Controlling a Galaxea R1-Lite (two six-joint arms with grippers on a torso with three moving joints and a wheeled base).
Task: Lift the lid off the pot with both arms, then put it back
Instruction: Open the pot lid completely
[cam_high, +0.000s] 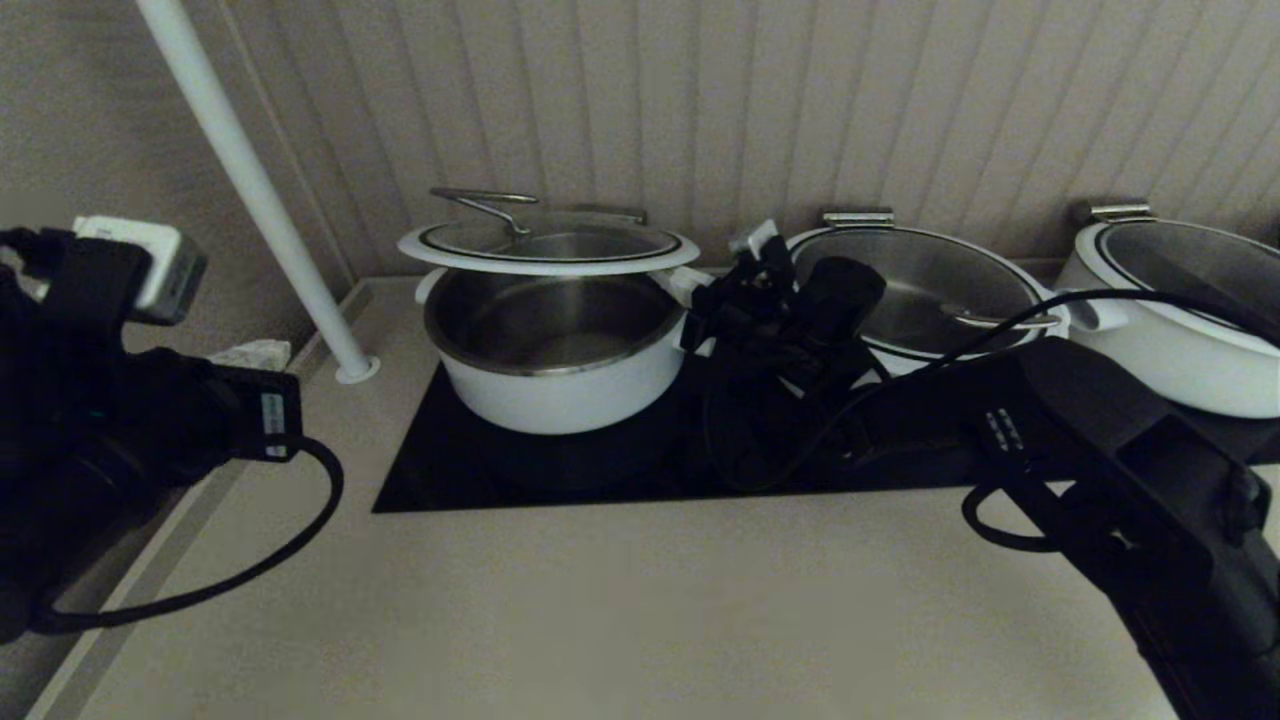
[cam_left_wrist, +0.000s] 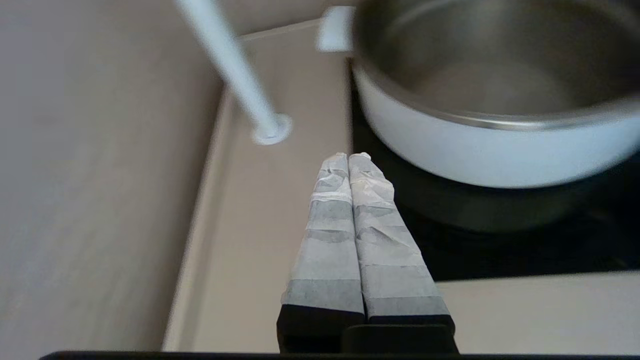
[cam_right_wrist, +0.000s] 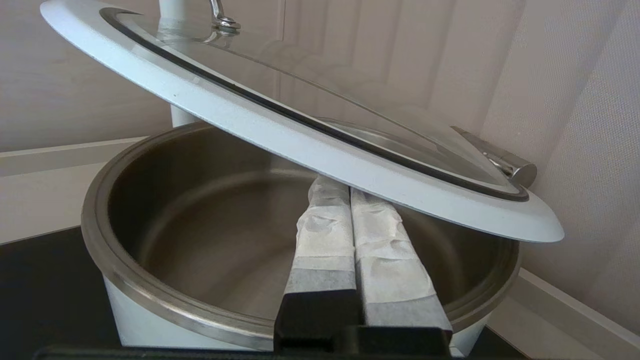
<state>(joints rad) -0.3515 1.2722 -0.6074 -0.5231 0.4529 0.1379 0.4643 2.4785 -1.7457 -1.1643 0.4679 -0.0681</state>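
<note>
Right gripper (cam_right_wrist: 350, 192) is being held with its 2 taped fingers (cam_right_wrist: 325, 235) pressed together, wedged under the white rim of the lid (cam_high: 548, 243) at the pot's (cam_high: 560, 350) right side; nothing is being clamped, the lid is only being propped from below. Left gripper (cam_left_wrist: 350, 157) is being kept at the pot's left, near it but clear of pot and lid, its fingers likewise closed on nothing. The lid is being carried tilted, apart from the pot along the visible front, with the far edge hidden, so contact there cannot be told. The pot is being left standing on the black cooktop (cam_high: 480, 480) set into the counter (cam_high: 600, 610). The lift is judged to be partly done, by 1 arm only; engagement of the left arm and the replacing of the lid are judged to be outstanding.
</note>
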